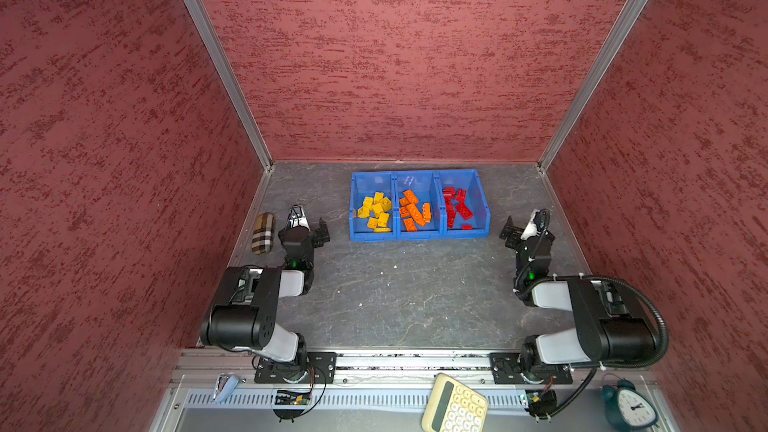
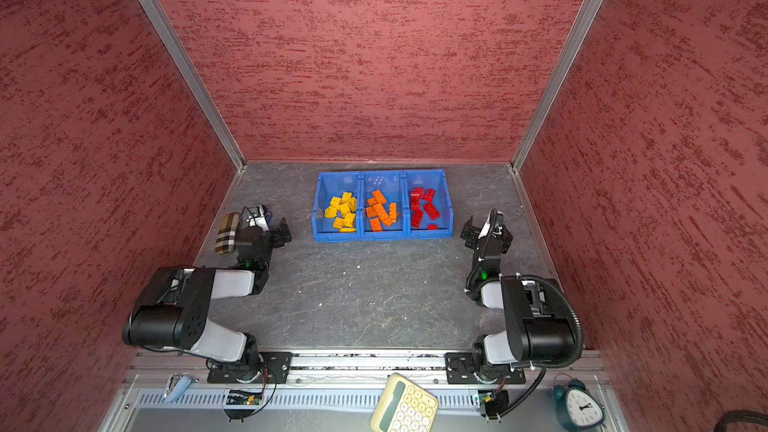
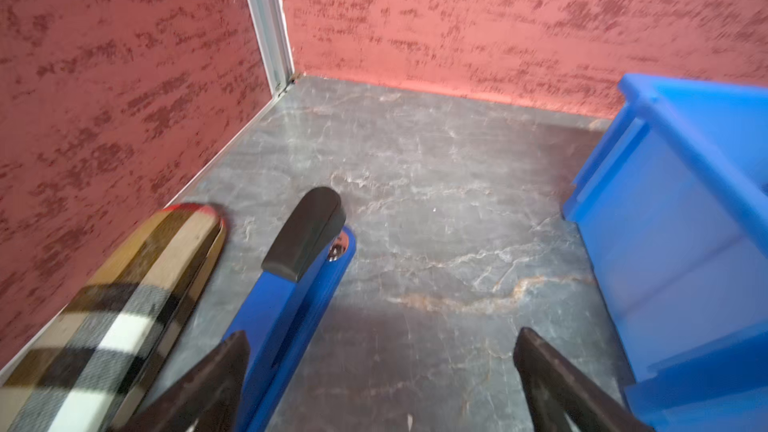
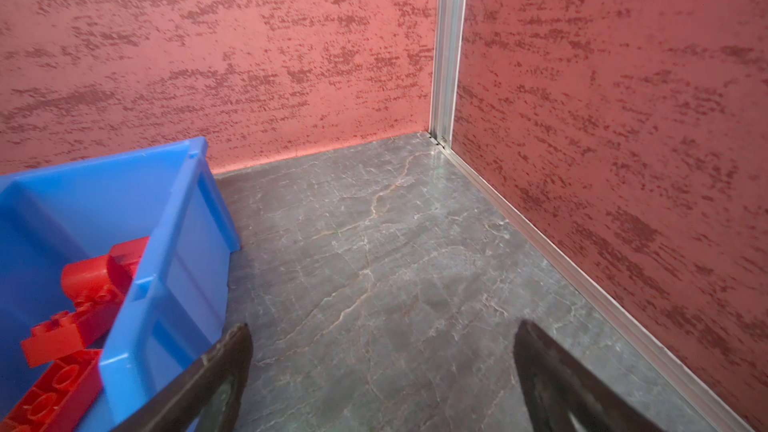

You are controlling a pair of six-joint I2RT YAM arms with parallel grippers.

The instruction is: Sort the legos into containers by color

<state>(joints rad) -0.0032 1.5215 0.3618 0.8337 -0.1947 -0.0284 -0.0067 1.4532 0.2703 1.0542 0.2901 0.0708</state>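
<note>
At the far middle of the table (image 1: 395,292), just short of the back wall, the containers (image 1: 419,235) stand as a joined blue row, and every brick in sight is already inside one. The yellow legos (image 1: 376,211) fill the left bin, the orange legos (image 1: 415,211) the middle one and the red legos (image 1: 457,207) the right one, with no mixed colour showing in either top view. No brick lies on the grey surface between the bins and the arms. The left gripper (image 3: 382,336) hovers just left of the row with its jaws spread wide and nothing between them. The right gripper (image 4: 384,328) hovers just right of the row, equally wide apart and empty, with the red bin's wall beside its near finger. A plaid case (image 1: 263,232) lies against the left wall, and a blue tool with a black pad (image 3: 307,234) lies just beside it, close under the left gripper; neither belongs to the sort. Judging by this layout, the sorting step looks finished and what is in hand is the close of the task. The next move calls for little: a check that no brick hides behind the folded arms or the plaid case. If none does, both arms can keep clear of the bins so nothing gets knocked out.
</note>
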